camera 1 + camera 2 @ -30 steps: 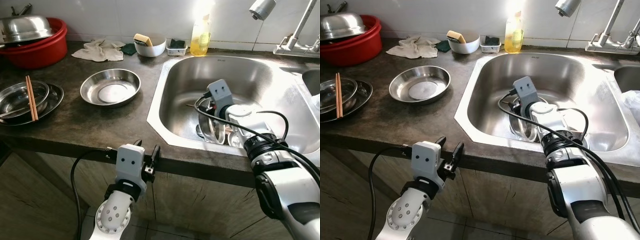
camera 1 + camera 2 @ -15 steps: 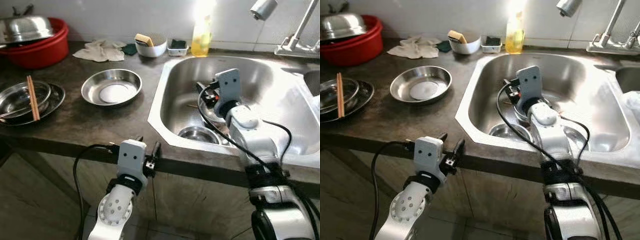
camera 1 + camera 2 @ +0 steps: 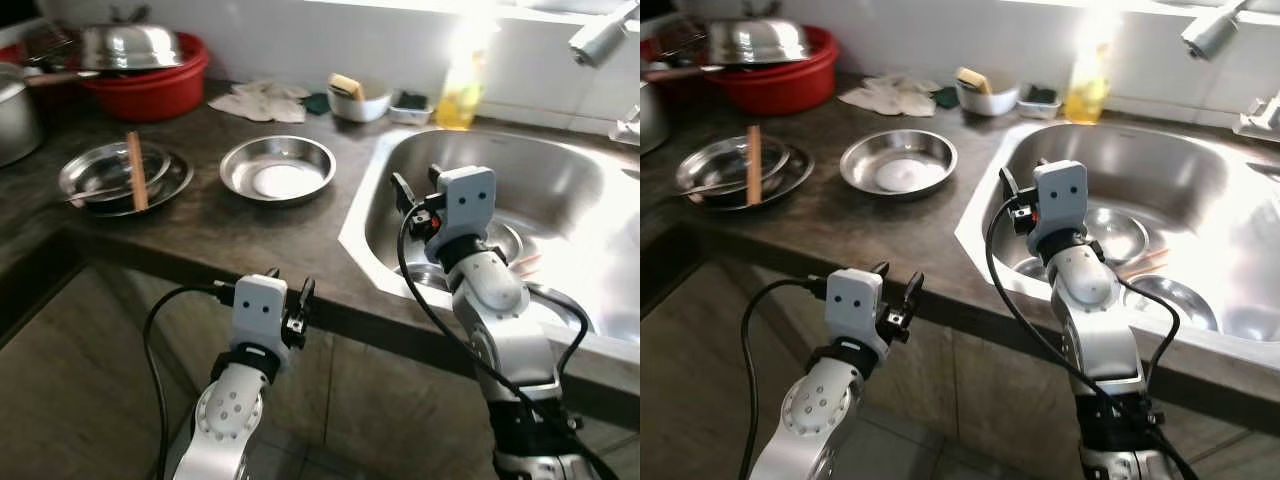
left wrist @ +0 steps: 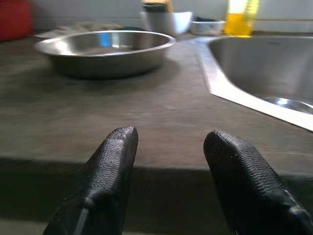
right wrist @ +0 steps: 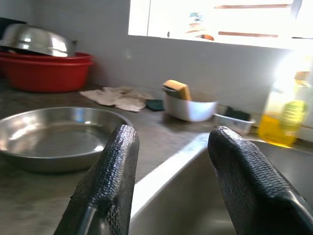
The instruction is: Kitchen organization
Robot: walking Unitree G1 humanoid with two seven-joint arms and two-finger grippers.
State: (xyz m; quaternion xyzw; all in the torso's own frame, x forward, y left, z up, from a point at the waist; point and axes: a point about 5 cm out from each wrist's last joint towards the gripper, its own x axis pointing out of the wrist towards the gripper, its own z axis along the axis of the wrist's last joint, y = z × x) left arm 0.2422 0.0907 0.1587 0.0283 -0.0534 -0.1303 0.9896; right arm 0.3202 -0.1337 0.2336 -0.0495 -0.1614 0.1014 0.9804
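Hovering now above the near left rim of the stainless steel sink (image 3: 380, 215), the right gripper (image 3: 415, 187) has risen out of the basin, its black fingers spread and empty. Steel bowls (image 3: 1118, 233) lie in the basin. At ten o'clock from that gripper, a round shallow steel dish (image 3: 278, 168) sits on the dark counter (image 3: 200, 230). Below the counter edge, the left gripper (image 3: 272, 292) moves sideways, fingers parted, holding nothing.
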